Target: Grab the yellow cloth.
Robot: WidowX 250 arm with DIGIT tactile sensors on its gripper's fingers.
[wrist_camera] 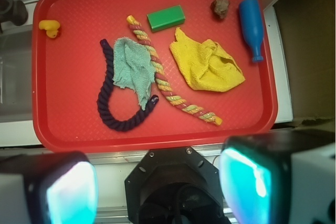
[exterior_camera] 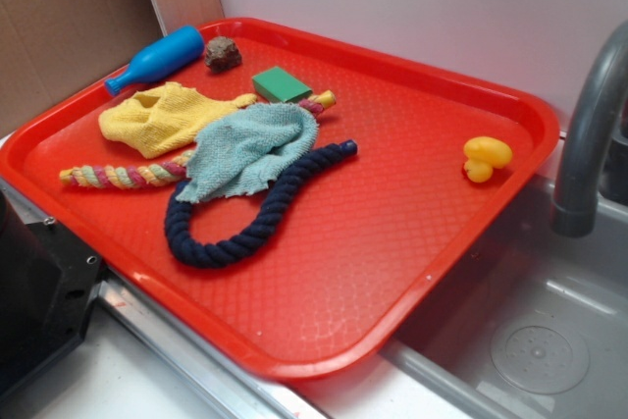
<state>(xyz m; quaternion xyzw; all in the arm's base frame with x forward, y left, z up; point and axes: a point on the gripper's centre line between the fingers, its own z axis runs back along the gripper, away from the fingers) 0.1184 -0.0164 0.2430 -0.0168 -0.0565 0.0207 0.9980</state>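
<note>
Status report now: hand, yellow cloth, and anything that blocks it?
Hand open, high above tray, holding nothing. Yellow cloth crumpled on tray, untouched. Striped rope lies beside it, blue bottle on other side; top clear.

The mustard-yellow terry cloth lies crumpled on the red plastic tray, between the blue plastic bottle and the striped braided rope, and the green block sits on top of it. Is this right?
Not quite. The green rectangular block is not on the mustard-yellow terry cloth; it rests on the red plastic tray beside the cloth, apart from it, as the wrist view shows. The rest holds: the cloth lies crumpled between the blue plastic bottle and the striped braided rope.
</note>
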